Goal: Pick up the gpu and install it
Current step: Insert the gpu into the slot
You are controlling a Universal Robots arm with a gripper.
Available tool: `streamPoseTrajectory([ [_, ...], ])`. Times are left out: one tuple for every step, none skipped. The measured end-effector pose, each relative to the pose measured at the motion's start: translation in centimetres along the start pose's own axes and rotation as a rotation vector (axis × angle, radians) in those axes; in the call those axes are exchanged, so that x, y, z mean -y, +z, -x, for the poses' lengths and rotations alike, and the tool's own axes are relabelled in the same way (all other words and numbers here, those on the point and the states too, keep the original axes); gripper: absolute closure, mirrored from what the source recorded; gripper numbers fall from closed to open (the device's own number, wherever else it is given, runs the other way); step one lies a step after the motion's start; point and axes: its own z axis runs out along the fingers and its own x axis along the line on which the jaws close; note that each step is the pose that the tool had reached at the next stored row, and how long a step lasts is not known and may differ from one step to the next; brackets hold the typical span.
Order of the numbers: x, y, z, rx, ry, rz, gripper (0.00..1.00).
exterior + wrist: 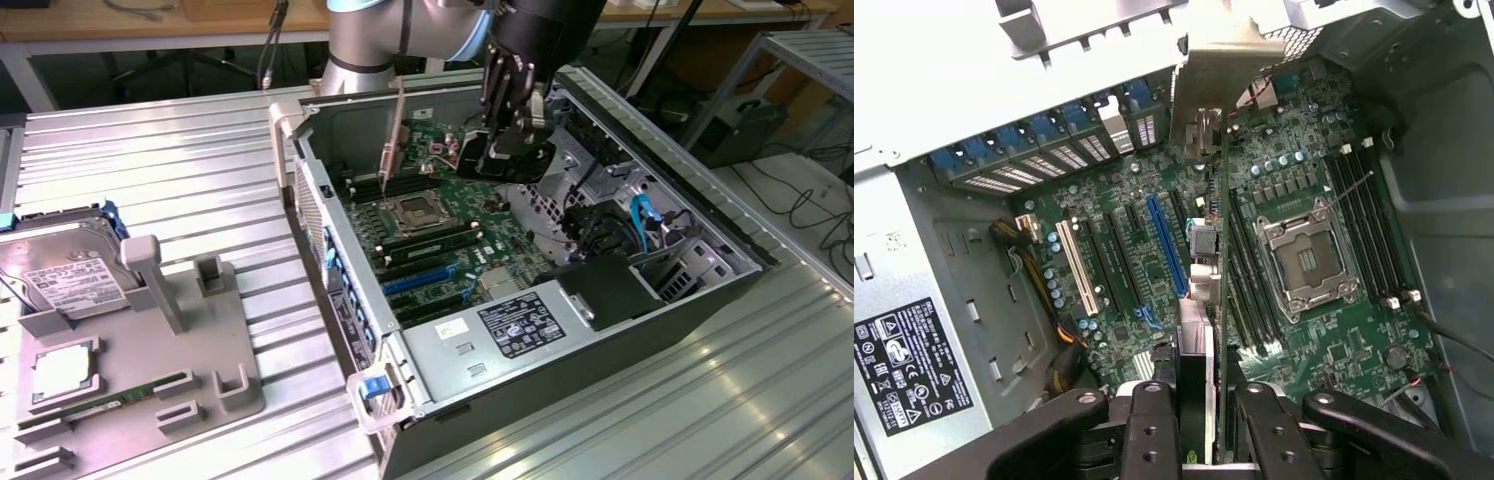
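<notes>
**Green card held edge-on above the open case**

Green and thin, the gpu [1220, 250] is clamped between the fingers of the gripper [1199, 415], its silver bracket [1216, 95] at the far end from the hand. It hangs over the motherboard [447, 235] inside the open computer case [667, 310]. Below the hand lie the CPU socket [1301, 260] and memory slots [1249, 290] to one side, the blue expansion slot [1166, 250] to the other. Well apart from the gripper, a hard drive [67, 280] sits on a grey holder [147, 370].

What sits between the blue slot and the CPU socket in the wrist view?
In the wrist view, the gpu, edge-on in the gripper, and black memory slots.
</notes>
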Motion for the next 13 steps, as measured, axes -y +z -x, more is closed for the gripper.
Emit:
streamPoseTrajectory([
  [0.00, 0.02, 0.00, -0.0001, 0.000, 0.0000, 0.73],
  [0.00, 0.04, 0.00, -0.0001, -0.001, 0.0000, 0.73],
  [0.00, 0.06, 0.00, -0.0001, -0.001, 0.0000, 0.73],
  [0.00, 0.08, 0.00, -0.0001, -0.002, 0.0000, 0.73],
  [0.00, 0.10, 0.00, -0.0001, -0.002, 0.0000, 0.73],
  [0.00, 0.13, 0.00, 0.0001, -0.002, 0.0000, 0.73],
  [0.01, 0.16, 0.00, 0.0001, -0.002, 0.0000, 0.73],
  [0.01, 0.18, 0.00, -0.0001, -0.003, 0.0001, 0.73],
  [0.01, 0.21, 0.00, -0.0001, -0.003, 0.0001, 0.73],
  [0.01, 0.25, 0.00, -0.0001, -0.003, 0.0001, 0.73],
  [0.01, 0.28, 0.00, -0.0001, -0.004, 0.0002, 0.73],
  [0.01, 0.32, -0.01, -0.0003, -0.004, 0.0004, 0.73],
  [0.01, 0.36, 0.00, -0.0003, -0.004, 0.0006, 0.73],
])
